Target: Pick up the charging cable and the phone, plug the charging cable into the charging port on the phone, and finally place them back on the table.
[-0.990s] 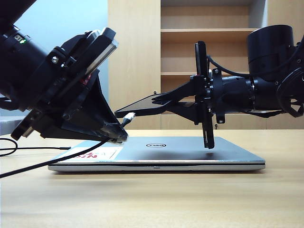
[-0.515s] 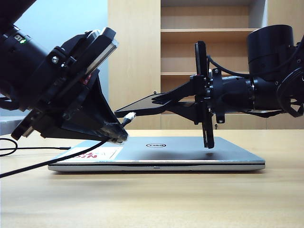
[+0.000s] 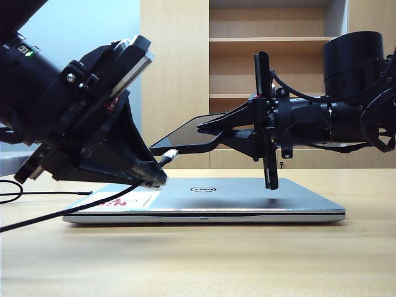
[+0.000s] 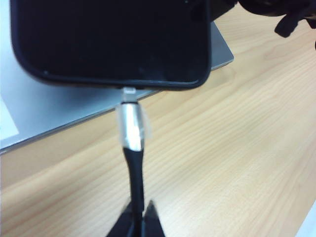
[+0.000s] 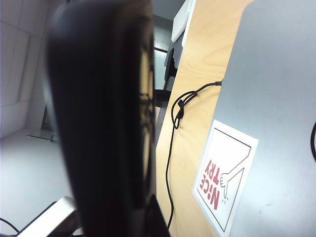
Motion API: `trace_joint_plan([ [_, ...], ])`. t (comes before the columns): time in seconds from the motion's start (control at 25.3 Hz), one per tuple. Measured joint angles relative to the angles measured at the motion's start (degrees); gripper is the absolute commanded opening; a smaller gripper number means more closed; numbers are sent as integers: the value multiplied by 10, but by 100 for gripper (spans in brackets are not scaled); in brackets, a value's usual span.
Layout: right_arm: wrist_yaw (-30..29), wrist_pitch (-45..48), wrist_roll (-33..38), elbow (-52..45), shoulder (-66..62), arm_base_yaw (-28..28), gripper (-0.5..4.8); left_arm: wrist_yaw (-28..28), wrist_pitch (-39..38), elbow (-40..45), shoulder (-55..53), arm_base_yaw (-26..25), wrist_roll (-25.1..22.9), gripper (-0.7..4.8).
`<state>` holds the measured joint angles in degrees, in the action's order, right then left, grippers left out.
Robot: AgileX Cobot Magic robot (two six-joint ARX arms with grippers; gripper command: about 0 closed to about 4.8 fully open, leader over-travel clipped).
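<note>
Left: the left gripper (image 3: 158, 176), jaws closed on the charging cable (image 4: 134, 170), holds the cord just behind its silver plug (image 4: 131, 126) above the near-left corner of the closed laptop (image 3: 247, 198); the slack trails off left across the table (image 3: 198, 260). In the left wrist view the plug tip meets the short edge of the phone (image 4: 111, 42), at what is probably the charging port; whether it has entered the socket cannot be told.

Centre to right: the right gripper (image 3: 207, 129), closed on the phone's long side, holds it in the air above the laptop, tilted with the port end lower and toward the plug.

Risks, as judged from this pose: the plug appears to stand slightly off the phone's axis, so a push may jam or skid it along the edge. The cord is gripped on its flexible part and could buckle under load. The phone, pinched only at one long side, could pivot or slip in the fingers and drop onto the laptop lid.
</note>
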<state>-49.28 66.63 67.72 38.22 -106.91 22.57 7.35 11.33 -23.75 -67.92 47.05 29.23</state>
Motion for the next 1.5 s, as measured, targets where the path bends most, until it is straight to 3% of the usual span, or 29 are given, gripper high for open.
trace_joint_plan([
  [0.55,-16,4,-13,0,0,0,-5,2,-5,1,0,0,0,-8],
  [1.5,15,3,47,0,0,0,-5,1,3,1,0,0,0,-8],
])
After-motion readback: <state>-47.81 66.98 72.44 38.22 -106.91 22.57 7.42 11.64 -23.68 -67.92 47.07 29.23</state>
